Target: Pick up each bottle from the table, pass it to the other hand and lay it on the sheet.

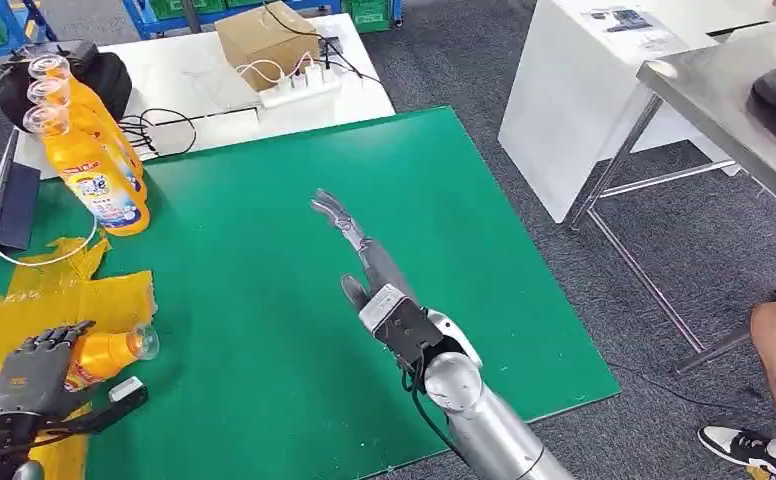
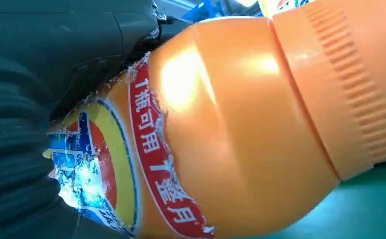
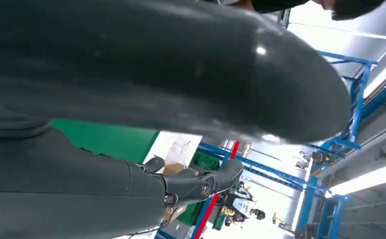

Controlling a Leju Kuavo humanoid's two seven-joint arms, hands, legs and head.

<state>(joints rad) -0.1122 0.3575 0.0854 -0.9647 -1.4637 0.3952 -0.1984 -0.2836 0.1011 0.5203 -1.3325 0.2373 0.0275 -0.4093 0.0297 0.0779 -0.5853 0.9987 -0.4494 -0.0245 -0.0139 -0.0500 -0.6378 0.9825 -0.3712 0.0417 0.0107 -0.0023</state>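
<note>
On the yellow sheet (image 1: pixel 24 300) at the green table's (image 1: pixel 264 300) near-left corner, the left hand (image 1: pixel 29 375) is open over a bottle (image 1: pixel 104 352) lying cap toward the empty, open-fingered right hand (image 1: pixel 349 240) mid-table.

Orange bottle (image 1: pixel 104 353) with clear cap and a torn red, yellow and blue label bearing white characters, under the open dark grey left hand (image 1: pixel 32 375). Crumpled yellow sheet (image 1: pixel 59 300) under that hand. Green table (image 1: pixel 264 280) beneath the silver-and-grey right hand (image 1: pixel 364 270). Three more orange bottles (image 1: pixel 89 150) with clear caps and red-blue labels, well beyond the left hand. Brown box (image 1: pixel 264 40) on white far off.
</note>
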